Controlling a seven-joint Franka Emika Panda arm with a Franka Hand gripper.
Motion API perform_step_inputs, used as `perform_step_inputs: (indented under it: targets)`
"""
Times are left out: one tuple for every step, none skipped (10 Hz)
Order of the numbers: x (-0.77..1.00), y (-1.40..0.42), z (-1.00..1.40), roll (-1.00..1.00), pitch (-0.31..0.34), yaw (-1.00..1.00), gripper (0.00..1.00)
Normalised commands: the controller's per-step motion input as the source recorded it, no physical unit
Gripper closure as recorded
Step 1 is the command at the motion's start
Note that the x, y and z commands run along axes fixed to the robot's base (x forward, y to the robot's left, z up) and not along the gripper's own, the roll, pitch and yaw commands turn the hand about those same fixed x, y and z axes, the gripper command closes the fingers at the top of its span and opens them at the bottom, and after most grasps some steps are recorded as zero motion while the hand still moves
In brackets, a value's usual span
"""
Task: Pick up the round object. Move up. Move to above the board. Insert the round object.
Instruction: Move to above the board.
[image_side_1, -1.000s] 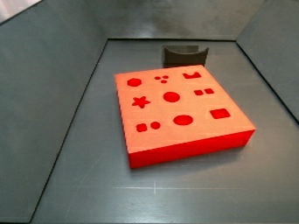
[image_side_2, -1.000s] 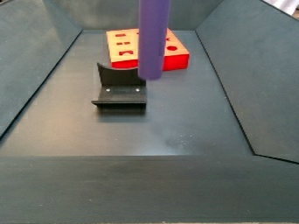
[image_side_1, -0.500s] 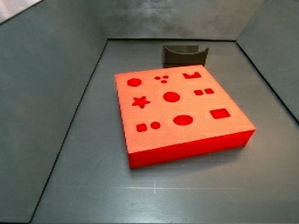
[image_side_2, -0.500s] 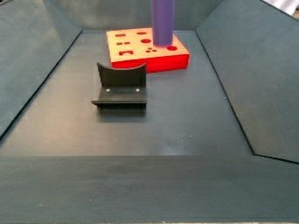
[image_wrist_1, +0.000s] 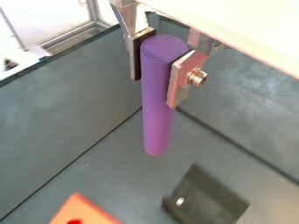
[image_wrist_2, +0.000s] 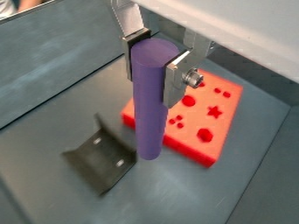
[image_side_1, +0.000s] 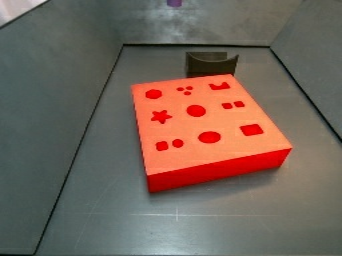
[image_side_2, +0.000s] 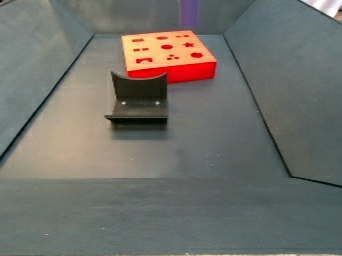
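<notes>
The tool (image_wrist_1: 162, 63) is clamped on the round object's (image_wrist_1: 158, 96) upper end, high above the surface (image_side_2: 201, 150), short of the board (image_wrist_2: 198, 122). The peg looks rigid, light and smooth; gripped high, it could tilt.

A dark L-shaped fixture (image_side_1: 210, 62) stands on a dull grey table (image_side_1: 94, 200), near one edge of the board (image_side_1: 207, 130) and not touching it. In a side view the fixture (image_side_2: 136, 98) shows a flat base plate and an upright back with a curved notch cut into its top edge. In both wrist views it appears from above: a dark plate (image_wrist_1: 205, 203) with a small screw hole, and a bent bracket (image_wrist_2: 103, 160) beside the board. Sloping grey walls (image_side_1: 54, 70) rise around the table.
</notes>
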Motion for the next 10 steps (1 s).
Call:
perform_step_inputs:
  targets:
    - [-0.14, -1.00, 0.08, 0.04, 0.003, 0.01, 1.00]
    - [-0.14, -1.00, 0.08, 0.03, 0.005, 0.01, 1.00]
    - [-0.14, -1.00, 0.08, 0.01, 0.005, 0.01, 1.00]
    - [-0.14, -1.00, 0.08, 0.00, 0.010, 0.01, 1.00]
    - [-0.14, -1.00, 0.09, -0.01, 0.010, 0.00, 1.00]
    - [-0.14, -1.00, 0.09, -0.01, 0.012, 0.01, 1.00]
    - [-0.14, -1.00, 0.10, 0.00, 0.021, 0.01, 1.00]
    - [-0.13, -1.00, 0.11, 0.00, 0.032, 0.01, 1.00]
    - [-0.08, -0.82, 0.11, 0.00, 0.048, 0.00, 1.00]
    - [-0.05, -0.64, 0.08, 0.00, 0.063, 0.00, 1.00]
